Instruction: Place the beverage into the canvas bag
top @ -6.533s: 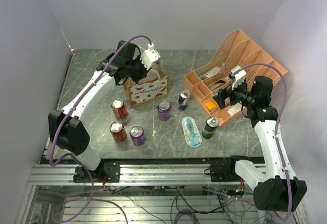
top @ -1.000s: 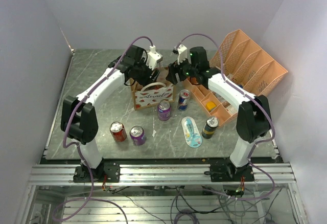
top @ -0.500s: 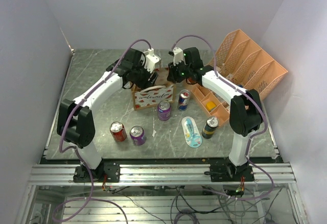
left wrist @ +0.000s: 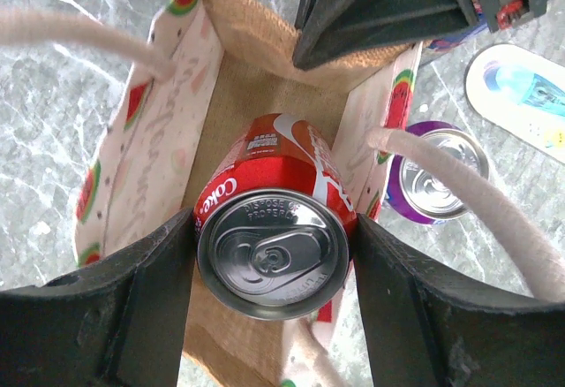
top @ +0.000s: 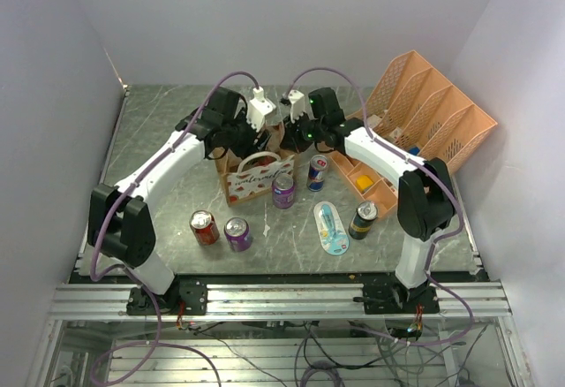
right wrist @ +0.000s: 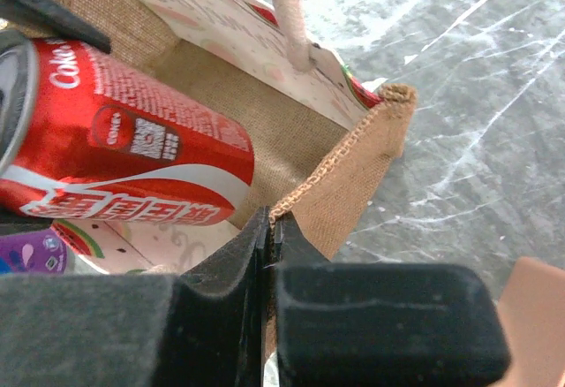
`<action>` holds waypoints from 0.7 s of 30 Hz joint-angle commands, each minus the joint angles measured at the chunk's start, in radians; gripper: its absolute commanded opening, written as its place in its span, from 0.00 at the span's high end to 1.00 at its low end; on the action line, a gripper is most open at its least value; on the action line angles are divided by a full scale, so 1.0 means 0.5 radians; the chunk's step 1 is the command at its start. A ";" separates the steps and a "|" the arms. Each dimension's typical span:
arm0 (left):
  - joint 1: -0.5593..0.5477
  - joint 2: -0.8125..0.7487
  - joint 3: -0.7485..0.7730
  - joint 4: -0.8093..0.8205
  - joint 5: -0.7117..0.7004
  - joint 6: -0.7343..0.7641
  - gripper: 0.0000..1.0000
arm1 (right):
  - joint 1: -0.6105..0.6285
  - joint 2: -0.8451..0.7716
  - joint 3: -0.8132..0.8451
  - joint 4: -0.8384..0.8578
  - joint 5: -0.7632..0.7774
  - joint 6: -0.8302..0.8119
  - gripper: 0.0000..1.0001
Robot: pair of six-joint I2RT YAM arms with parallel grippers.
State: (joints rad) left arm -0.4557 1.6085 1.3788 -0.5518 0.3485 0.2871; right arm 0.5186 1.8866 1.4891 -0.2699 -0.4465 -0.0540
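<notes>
Gripping red can (left wrist: 275, 228), inside canvas bag (left wrist: 113, 168)

Dark grey marble-veined bench (top: 150, 109) is sitting in a plain white enclosure: back wall (top: 291, 16) is rising behind it, left wall (top: 44, 95) and right wall (top: 530, 157) are closing in the sides. Silver aluminium rail (top: 282, 300) is running along the near edge, with loose cables (top: 318, 352) hanging in the open frame below. Light is falling evenly, throwing only soft shadows; white veins are showing sharp in both wrist views.
</notes>
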 commanded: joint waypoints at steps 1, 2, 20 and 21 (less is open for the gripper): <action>-0.017 -0.099 0.062 0.137 0.163 0.088 0.93 | 0.018 -0.120 -0.059 -0.036 -0.053 -0.073 1.00; -0.022 -0.081 0.086 0.119 0.167 0.109 0.93 | 0.017 -0.122 -0.063 -0.043 -0.059 -0.086 1.00; -0.058 0.240 0.325 0.145 -0.024 0.285 0.93 | 0.016 -0.109 -0.052 -0.011 0.080 0.030 1.00; -0.058 0.247 0.308 0.174 -0.027 0.281 0.93 | 0.014 -0.114 -0.058 -0.002 0.069 0.033 1.00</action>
State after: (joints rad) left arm -0.4747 1.7252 1.4857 -0.5663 0.3389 0.3969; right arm 0.5278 1.8576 1.4651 -0.2890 -0.4191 -0.0620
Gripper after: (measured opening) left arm 0.723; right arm 0.014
